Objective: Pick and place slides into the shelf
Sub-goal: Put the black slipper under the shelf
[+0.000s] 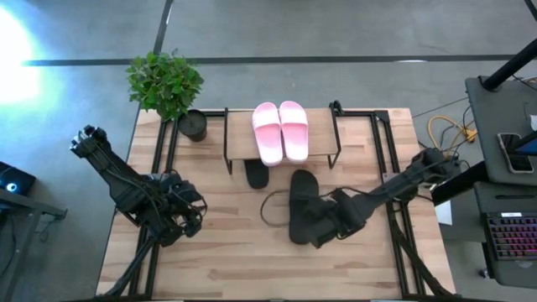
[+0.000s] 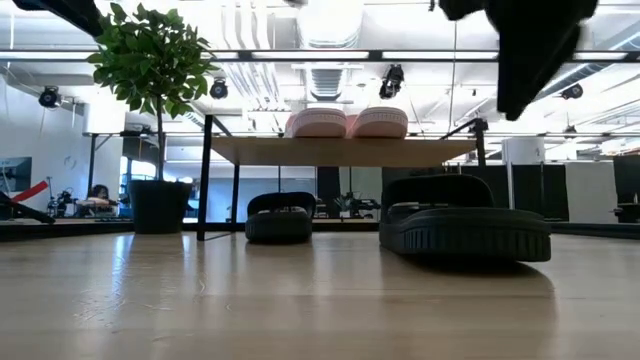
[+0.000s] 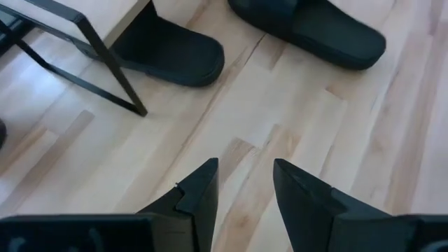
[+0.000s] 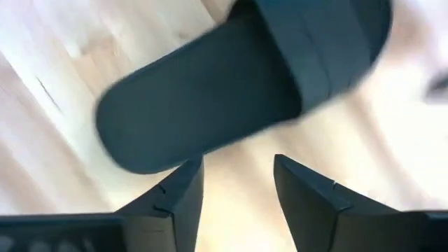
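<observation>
We found the right gripper (image 4: 238, 183) spread above the loose black rubber slide (image 1: 303, 205) mid-bench, left gripper (image 3: 245, 183) spread, waiting near the left edge, pink pair (image 1: 280, 130) atop the wooden-topped shelf (image 1: 239, 143).

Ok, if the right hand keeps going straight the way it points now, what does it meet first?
Most likely the loose black slide: the open right hand points at its heel end, empty, with bare table around it. Depth is unclear.
</observation>
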Controlling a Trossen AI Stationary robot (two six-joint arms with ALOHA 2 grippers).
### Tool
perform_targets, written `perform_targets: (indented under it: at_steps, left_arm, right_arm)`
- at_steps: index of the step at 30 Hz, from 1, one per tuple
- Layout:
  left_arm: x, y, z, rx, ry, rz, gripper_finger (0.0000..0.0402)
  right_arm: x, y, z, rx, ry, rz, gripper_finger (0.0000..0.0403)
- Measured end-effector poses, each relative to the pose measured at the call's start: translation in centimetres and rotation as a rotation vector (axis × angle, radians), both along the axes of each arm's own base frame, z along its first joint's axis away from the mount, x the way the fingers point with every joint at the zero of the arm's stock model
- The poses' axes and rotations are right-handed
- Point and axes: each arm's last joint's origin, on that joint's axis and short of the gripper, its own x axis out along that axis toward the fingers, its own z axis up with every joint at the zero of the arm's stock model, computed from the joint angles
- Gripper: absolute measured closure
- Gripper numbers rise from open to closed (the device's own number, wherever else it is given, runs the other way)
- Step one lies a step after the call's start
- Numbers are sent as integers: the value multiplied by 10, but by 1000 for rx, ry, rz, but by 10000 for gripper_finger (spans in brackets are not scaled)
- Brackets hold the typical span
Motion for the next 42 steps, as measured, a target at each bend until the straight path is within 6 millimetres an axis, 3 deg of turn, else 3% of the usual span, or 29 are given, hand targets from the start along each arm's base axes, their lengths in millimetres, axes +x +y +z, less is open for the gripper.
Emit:
perform_targets:
  at_steps: [5, 12, 15, 19, 27, 34, 42]
  left_arm:
    - [6, 9, -2, -88, -19, 151, 285]
    - [20, 28, -19, -221, -9, 192, 353]
    - [32, 33, -32, -315, -133, 159, 392]
    - [47, 40, -57, -397, -330, 178, 396]
    - [58, 60, -130, -398, -320, 395, 400]
    - [92, 64, -132, -354, -434, 343, 400]
    - [116, 71, -140, -333, -367, 344, 400]
  right_arm:
    - [-5, 11, 0, 176, -25, -316, 291]
    - [-3, 41, -11, 395, -103, -473, 385]
    - [-6, 50, -16, 396, -143, -537, 390]
    - [-13, 59, -19, 374, -189, -600, 392]
    - [-22, 71, -24, 369, -237, -671, 392]
    - [-17, 78, -31, 391, -264, -659, 392]
    - [3, 98, -56, 518, -249, -593, 392]
